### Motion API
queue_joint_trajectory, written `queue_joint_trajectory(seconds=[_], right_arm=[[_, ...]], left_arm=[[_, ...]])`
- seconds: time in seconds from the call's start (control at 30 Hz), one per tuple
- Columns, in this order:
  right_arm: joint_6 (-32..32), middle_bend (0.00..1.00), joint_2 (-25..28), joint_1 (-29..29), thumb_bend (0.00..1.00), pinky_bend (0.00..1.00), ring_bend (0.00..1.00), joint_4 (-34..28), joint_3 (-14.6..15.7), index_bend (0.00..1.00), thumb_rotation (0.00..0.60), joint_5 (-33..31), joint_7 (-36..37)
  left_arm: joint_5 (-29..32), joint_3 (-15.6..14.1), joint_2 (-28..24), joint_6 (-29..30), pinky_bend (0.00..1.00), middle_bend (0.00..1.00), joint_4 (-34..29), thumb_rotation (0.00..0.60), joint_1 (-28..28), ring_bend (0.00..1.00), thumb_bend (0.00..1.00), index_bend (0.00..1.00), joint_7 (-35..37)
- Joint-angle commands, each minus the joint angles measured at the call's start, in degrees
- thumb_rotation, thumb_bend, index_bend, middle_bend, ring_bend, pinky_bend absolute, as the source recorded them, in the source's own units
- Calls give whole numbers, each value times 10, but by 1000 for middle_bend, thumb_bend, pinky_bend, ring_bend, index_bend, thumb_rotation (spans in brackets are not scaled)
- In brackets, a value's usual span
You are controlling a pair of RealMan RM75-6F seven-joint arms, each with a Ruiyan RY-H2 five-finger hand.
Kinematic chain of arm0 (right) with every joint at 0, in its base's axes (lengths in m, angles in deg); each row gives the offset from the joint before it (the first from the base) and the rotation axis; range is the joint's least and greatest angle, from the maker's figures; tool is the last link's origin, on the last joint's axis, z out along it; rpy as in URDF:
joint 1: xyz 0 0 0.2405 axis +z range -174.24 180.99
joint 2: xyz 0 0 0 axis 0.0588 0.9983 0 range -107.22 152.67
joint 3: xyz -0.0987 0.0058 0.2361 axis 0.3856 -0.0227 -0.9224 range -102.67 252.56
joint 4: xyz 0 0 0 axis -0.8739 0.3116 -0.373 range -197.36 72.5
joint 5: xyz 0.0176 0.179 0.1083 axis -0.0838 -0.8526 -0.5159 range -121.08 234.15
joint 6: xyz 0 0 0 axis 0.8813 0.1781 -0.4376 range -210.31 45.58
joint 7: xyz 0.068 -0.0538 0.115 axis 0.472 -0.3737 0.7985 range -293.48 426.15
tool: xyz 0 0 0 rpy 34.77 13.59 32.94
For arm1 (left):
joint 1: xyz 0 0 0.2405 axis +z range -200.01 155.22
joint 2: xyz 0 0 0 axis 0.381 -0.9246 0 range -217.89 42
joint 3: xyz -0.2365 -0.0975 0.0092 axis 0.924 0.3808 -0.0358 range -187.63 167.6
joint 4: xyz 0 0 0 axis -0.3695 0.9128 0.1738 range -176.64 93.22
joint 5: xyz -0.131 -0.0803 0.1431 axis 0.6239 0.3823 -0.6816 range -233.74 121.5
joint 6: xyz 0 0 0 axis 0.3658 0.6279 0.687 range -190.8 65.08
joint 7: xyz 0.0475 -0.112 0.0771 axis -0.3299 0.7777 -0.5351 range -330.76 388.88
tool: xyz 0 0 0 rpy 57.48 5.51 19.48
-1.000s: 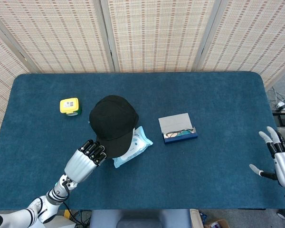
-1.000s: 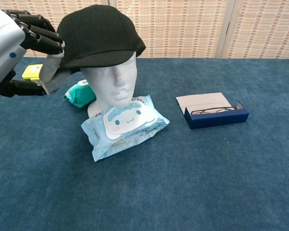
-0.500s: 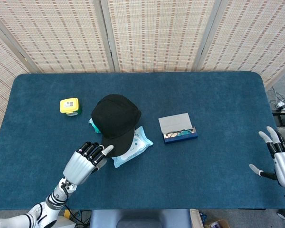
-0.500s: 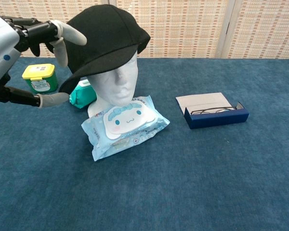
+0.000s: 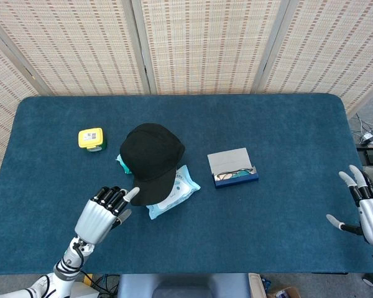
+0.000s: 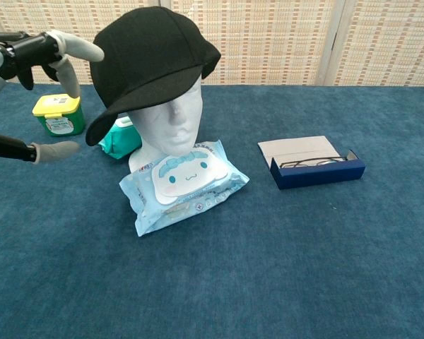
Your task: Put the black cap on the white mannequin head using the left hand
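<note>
The black cap [image 6: 152, 60] sits on the white mannequin head [image 6: 168, 123], its brim tilted down toward the left side. From above, the cap [image 5: 150, 158] hides the head completely. My left hand [image 5: 102, 214] hovers just left of the brim with fingers spread and nothing in it; the chest view catches its fingers [image 6: 39, 53] at the left edge, apart from the cap. My right hand [image 5: 368, 211] rests open near the table's right edge, far from the cap.
A blue wipes pack [image 6: 180, 183] lies in front of the mannequin head and a teal pack [image 6: 120, 140] beside it. A yellow-lidded green tub [image 6: 56, 114] stands at the left. An open navy glasses case [image 6: 314, 166] lies to the right.
My left hand let go of the cap's brim, spread its fingers and drew back to the left and toward me. The cap settled tilted on the head. The right hand stayed put.
</note>
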Motion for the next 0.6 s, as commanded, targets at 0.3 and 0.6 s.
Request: queue_joint_trajectory(seconds=[0.3, 0.6], right_arm=[[4, 34, -3, 2, 0, 159, 0, -4, 0, 0, 600, -2, -14], [13, 34, -10, 7, 0, 159, 0, -10, 0, 0, 600, -5, -40]], left_arm=[[33, -12, -56, 15, 501, 479, -41, 600, 58, 406, 24, 341, 8], [94, -3, -100, 31, 501, 560, -78, 600, 116, 407, 24, 441, 40]])
